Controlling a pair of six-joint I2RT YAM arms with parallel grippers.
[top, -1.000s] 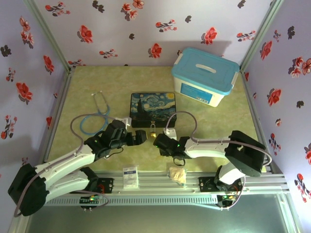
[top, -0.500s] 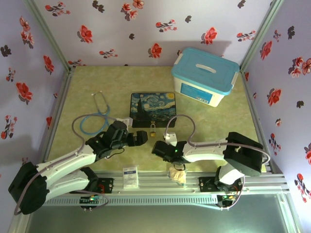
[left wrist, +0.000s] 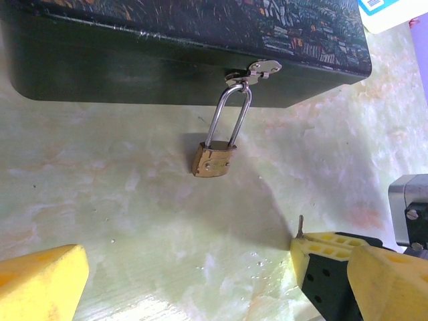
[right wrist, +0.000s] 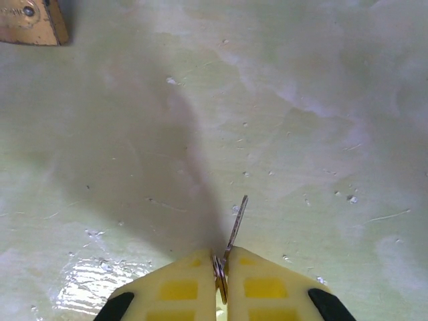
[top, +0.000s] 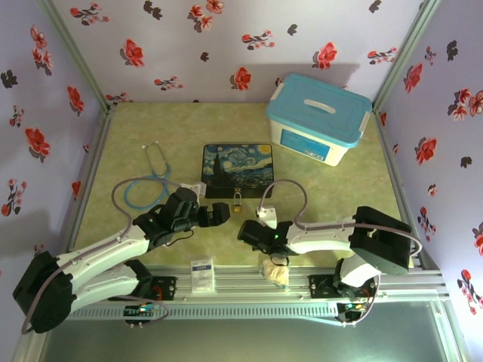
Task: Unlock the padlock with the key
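One padlock (left wrist: 214, 159) out there, brass body and silver shackle. It is hooked through the latch on the near wall of the one painted tin (top: 237, 170), and its body lies on the tabletop (top: 332, 188). One key (right wrist: 236, 224), and the right claw (right wrist: 221, 264) has it, both yellow fingers pressed together on its head with the thin blade poking out ahead. That puts the key just near and right of the padlock, not touching it. Two claws in play: the left claw (top: 220, 213) is spread wide with nothing in it, just left of the padlock. Further off there is one blue-lidded box (top: 317, 117) at the far right and one stethoscope (top: 151, 177) over on the left.
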